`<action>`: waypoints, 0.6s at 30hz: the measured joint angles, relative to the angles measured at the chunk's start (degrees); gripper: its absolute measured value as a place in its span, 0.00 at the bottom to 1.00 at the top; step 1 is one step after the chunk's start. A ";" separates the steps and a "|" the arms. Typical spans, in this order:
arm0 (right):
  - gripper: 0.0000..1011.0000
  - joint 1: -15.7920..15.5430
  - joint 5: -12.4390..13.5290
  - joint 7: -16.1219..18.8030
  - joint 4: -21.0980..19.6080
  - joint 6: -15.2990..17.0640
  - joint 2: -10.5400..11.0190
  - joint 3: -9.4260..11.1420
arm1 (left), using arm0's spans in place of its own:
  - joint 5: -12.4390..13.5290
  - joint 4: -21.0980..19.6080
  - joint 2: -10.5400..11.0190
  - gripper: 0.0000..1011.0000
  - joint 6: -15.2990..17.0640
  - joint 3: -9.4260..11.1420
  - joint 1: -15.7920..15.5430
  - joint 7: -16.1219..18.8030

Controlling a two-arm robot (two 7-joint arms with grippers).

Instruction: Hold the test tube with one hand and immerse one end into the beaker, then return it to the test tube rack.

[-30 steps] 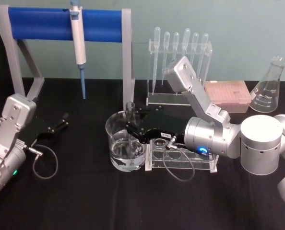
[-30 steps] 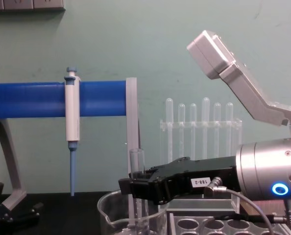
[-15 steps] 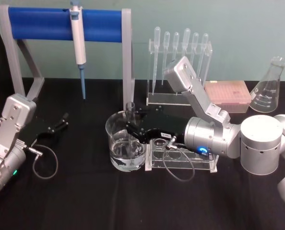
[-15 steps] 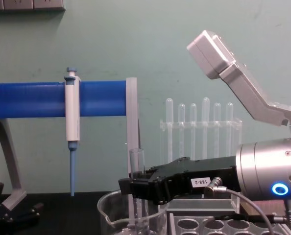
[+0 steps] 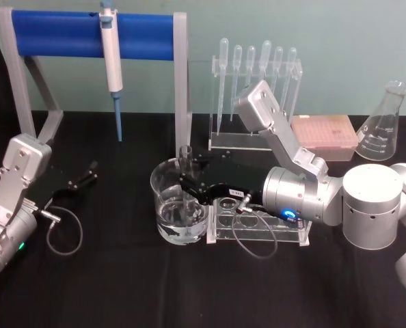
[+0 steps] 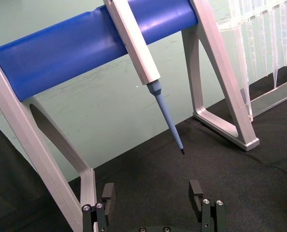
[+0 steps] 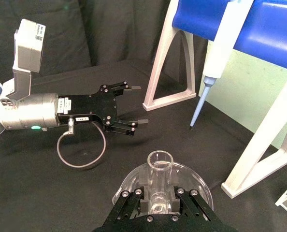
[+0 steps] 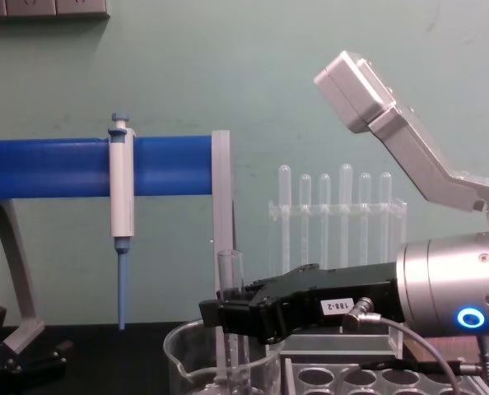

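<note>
The test tube [image 5: 185, 158] stands upright with its lower end down inside the beaker [image 5: 156, 182], which holds clear liquid. My right gripper [image 5: 188, 182] reaches in from the right above the beaker and is shut on the tube's middle. In the chest view the tube [image 8: 230, 280] rises above the black jaws of the right gripper [image 8: 221, 314], over the beaker [image 8: 179, 364]. The right wrist view looks down on the tube's open rim [image 7: 160, 158], clamped over the beaker [image 7: 197, 180]. My left gripper [image 5: 87, 175] is held open and idle above the table at the left.
A blue-barred stand [image 5: 87, 33] holds a white-and-blue pipette [image 5: 111, 55] behind the beaker. A clear rack with round holes [image 5: 258, 224] lies under my right wrist. Behind are a dropper rack [image 5: 254, 89], a pink tip box [image 5: 325, 135] and a flask [image 5: 384, 126].
</note>
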 joint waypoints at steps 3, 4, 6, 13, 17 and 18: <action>0.22 0.00 0.00 0.00 0.00 0.00 0.00 0.00 | 0.00 0.00 0.00 0.99 0.00 0.00 0.00 0.00; 0.22 0.00 0.00 0.00 0.00 0.00 0.00 0.00 | 0.00 0.00 0.00 0.99 0.00 0.00 0.00 0.00; 0.22 0.00 0.00 0.00 0.00 0.00 0.00 0.00 | 0.00 0.00 0.00 0.99 0.00 0.00 0.00 0.00; 0.22 0.00 0.00 0.00 0.00 0.00 0.00 0.00 | 0.00 0.00 0.00 0.99 0.00 0.00 0.00 0.00; 0.22 0.00 0.00 0.00 0.00 0.00 0.00 0.00 | 0.00 0.00 0.00 0.99 0.00 0.00 0.00 0.00; 0.22 0.00 0.00 0.00 0.00 0.00 0.00 0.00 | 0.00 0.00 0.00 0.99 0.00 0.00 0.00 0.00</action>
